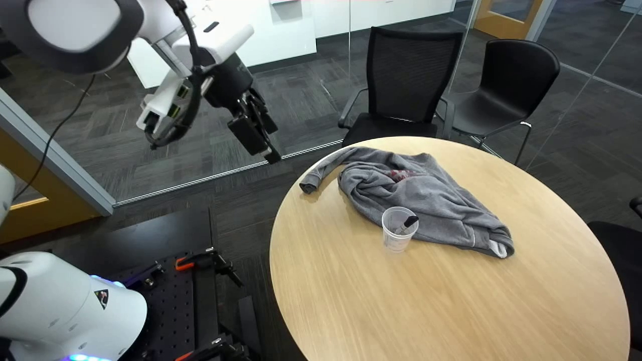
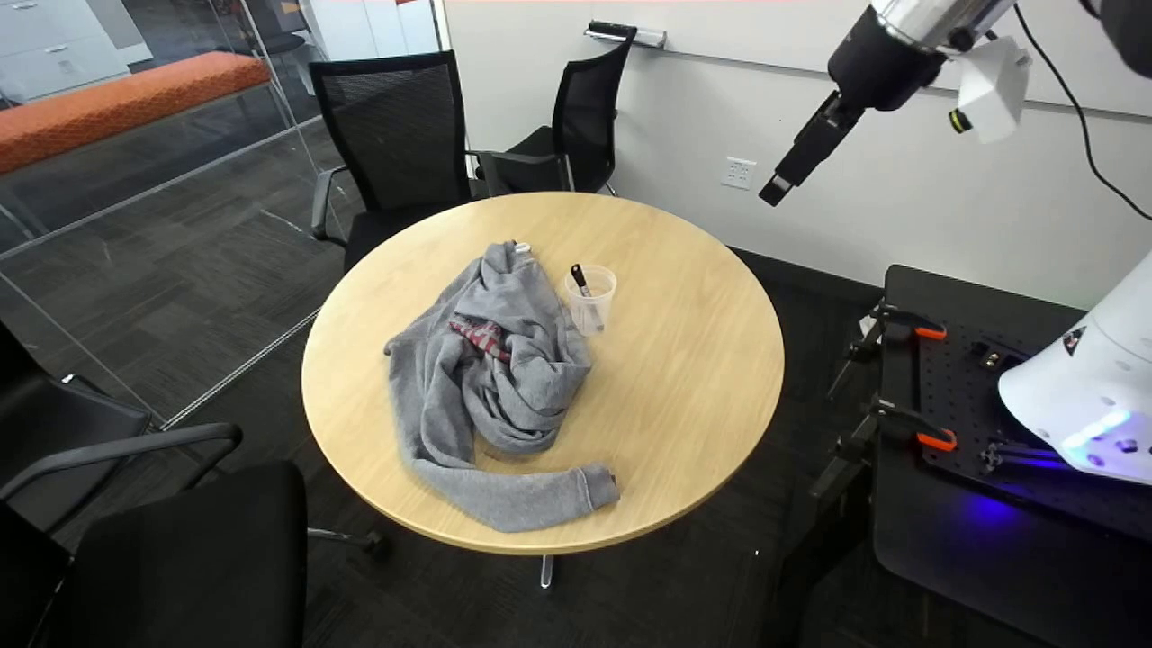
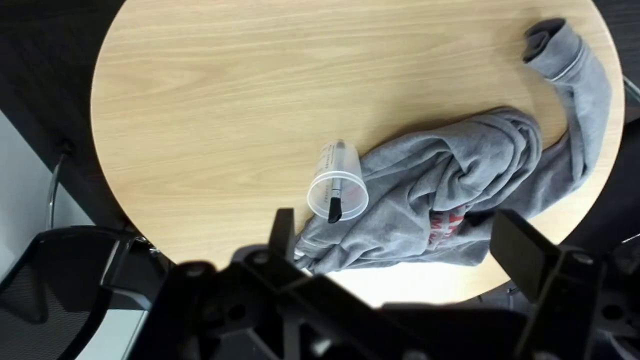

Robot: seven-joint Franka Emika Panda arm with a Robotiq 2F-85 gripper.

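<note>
Well apart from the cup (image 1: 395, 241) and sweatshirt (image 1: 421, 193) on the table (image 1: 401, 301), I hold the gripper (image 3: 395, 222) wide open, empty.

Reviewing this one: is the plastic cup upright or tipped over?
Upright: in both exterior views the cup stands rim-up on the table, a black-ended tool leaning inside.

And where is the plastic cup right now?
In an exterior view, the plastic cup stands on the round table, at the upper right of the gray sweatshirt, close beside it.
</note>
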